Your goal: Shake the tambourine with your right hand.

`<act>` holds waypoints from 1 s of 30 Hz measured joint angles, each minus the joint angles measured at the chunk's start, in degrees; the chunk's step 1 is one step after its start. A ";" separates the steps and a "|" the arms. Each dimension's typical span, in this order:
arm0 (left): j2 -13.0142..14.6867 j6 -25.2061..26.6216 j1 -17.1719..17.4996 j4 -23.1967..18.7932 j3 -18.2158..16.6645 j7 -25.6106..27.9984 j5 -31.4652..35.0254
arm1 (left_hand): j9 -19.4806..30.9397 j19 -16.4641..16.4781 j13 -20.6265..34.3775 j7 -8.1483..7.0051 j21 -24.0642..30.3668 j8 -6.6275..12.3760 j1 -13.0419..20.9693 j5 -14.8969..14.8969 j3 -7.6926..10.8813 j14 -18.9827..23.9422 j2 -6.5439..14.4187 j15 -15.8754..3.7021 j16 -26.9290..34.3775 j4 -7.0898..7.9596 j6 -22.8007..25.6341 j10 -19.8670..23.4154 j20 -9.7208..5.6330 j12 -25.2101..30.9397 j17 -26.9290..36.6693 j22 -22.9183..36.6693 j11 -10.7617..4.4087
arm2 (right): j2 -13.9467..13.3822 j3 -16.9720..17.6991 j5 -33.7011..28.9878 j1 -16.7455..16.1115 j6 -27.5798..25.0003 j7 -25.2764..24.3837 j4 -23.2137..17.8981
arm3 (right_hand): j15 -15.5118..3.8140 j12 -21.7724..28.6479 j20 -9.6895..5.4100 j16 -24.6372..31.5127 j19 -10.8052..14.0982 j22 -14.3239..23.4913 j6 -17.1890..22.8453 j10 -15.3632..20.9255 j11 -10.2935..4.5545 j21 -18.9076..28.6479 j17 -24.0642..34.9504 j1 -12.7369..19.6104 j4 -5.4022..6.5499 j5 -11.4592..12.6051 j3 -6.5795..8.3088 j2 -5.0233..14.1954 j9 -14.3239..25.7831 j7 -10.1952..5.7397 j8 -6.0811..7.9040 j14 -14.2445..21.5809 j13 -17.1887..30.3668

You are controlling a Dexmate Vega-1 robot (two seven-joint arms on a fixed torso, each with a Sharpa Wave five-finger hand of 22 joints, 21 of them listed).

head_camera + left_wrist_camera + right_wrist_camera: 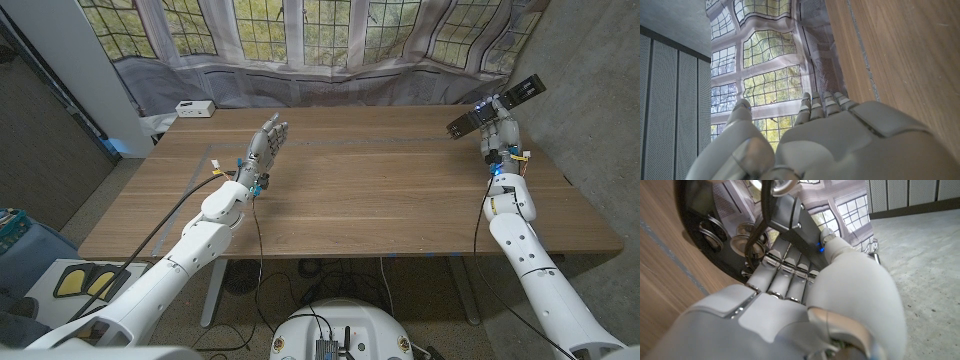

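Both of our arms come in over the near edge of the worktop (350, 200), and we begin with the left one. Our left robot hand (265, 148) stands on its edge near the worktop's left side, toward the far half, palm upright and turned inward, fingers straight and held apart from the thumb, with nothing in it. From the left wrist view we see the palm of that robot hand (840, 140) and its fingertips (820, 100) reaching toward the printed window backdrop (770, 75).

Our right robot hand (497, 128) is raised at the far right corner of the worktop and grips the tambourine (495, 105), a black frame held tilted above that corner, partly past the right edge. In the right wrist view our fingers (785, 270) are wrapped over the black rim of the tambourine (705, 245), and metal jingles (742, 242) show in its slots close to the wood.

A small white box (194, 108) sits at the far left corner. The backdrop (330, 40) hangs behind the far edge.
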 measured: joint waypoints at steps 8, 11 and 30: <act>0.08 -0.16 0.24 -0.35 -0.18 0.10 -0.04 | 0.00 0.00 0.00 0.32 0.00 0.00 0.00 0.00 0.16 0.00 0.00 0.00 0.00 -0.16 0.32 0.00 0.00 0.00 0.00 0.00 0.00 | -2.53 -1.38 -5.78 0.45 2.41 2.31 0.50 | 0.01 0.00 0.10 -0.02 -0.09 -0.01 0.00 0.00 0.00 0.47 0.00 -0.14 0.00 -0.02 0.00 0.14 0.05 0.00 -0.17 0.00 0.00; 0.10 -0.26 0.28 -0.43 -0.22 0.14 -0.04 | 0.00 0.00 0.00 0.32 0.00 0.00 0.00 0.00 0.16 0.00 0.00 0.00 0.00 -0.16 0.32 0.00 0.00 0.00 0.00 0.00 0.00 | -3.36 -1.81 -5.78 0.62 2.41 2.31 0.52 | 0.01 0.00 0.10 -0.02 -0.09 -0.01 0.00 0.00 0.00 0.46 0.00 -0.14 0.00 -0.02 0.00 0.14 0.05 0.00 -0.18 -0.01 -0.01; 0.51 -0.51 0.96 -1.53 -0.44 0.48 0.11 | 0.00 0.00 0.00 0.32 0.00 0.00 0.00 0.00 0.15 0.00 0.00 0.00 0.00 -0.15 0.31 0.00 0.00 0.00 0.00 0.00 0.00 | -10.65 -5.36 -23.17 1.36 6.87 2.31 -2.06 | 0.10 -0.09 0.41 -0.07 -0.40 -0.02 0.00 0.00 0.01 0.73 0.17 -0.14 0.00 0.04 0.00 0.14 0.02 0.00 0.25 -0.10 -0.02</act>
